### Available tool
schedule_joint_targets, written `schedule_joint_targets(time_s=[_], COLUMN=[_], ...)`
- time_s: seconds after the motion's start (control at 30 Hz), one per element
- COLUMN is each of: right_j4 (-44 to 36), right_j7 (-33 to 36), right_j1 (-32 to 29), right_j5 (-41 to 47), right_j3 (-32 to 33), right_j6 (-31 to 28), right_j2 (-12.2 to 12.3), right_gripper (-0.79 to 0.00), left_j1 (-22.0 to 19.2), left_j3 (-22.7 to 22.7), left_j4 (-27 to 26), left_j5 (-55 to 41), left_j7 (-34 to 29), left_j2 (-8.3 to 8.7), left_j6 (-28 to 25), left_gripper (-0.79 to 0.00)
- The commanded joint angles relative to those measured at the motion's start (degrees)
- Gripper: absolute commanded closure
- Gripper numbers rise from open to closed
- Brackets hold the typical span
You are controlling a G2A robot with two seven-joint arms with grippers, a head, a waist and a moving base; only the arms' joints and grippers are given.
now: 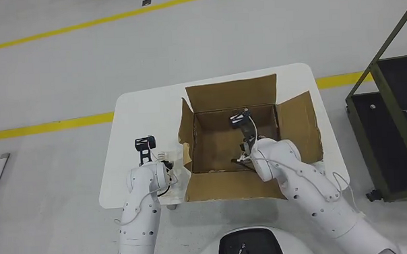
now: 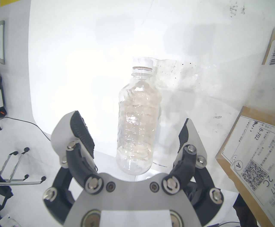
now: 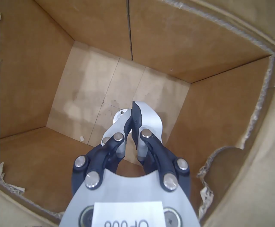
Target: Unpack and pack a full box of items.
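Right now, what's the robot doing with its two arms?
The robot is working at a white table with an open cardboard box on it. Its left gripper hovers open around a clear plastic water bottle that lies on the table beside the box, one finger on each side, not touching it. Its right gripper is down inside the box, shut, with nothing between its fingers.
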Motion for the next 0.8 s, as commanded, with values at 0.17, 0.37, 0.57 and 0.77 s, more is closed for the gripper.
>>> schedule_joint_targets(time_s=[0.17, 0.37, 0.57, 0.77], right_j4=[7.44, 14.3, 18.49, 21.15], right_j7=[2.71, 3.99, 5.81, 6.31], right_j1=[5.82, 10.55, 12.4, 12.65], right_j5=[0.97, 2.43, 3.22, 3.38], right_j3=[-6.47, -9.82, -9.18, -8.96], right_j6=[-0.02, 1.26, 1.49, 0.67], right_j2=[-2.59, -4.95, -5.79, -6.36], right_gripper=[-0.099, -0.339, -0.366, -0.409], left_j1=[0.0, 0.0, 0.0, 0.0], left_j3=[0.0, 0.0, 0.0, 0.0], left_j4=[0.0, 0.0, 0.0, 0.0], left_j5=[0.0, 0.0, 0.0, 0.0], left_j7=[0.0, 0.0, 0.0, 0.0], left_j2=[0.0, 0.0, 0.0, 0.0], left_j6=[0.0, 0.0, 0.0, 0.0], left_gripper=[-0.785, -0.785, -0.785, -0.785])
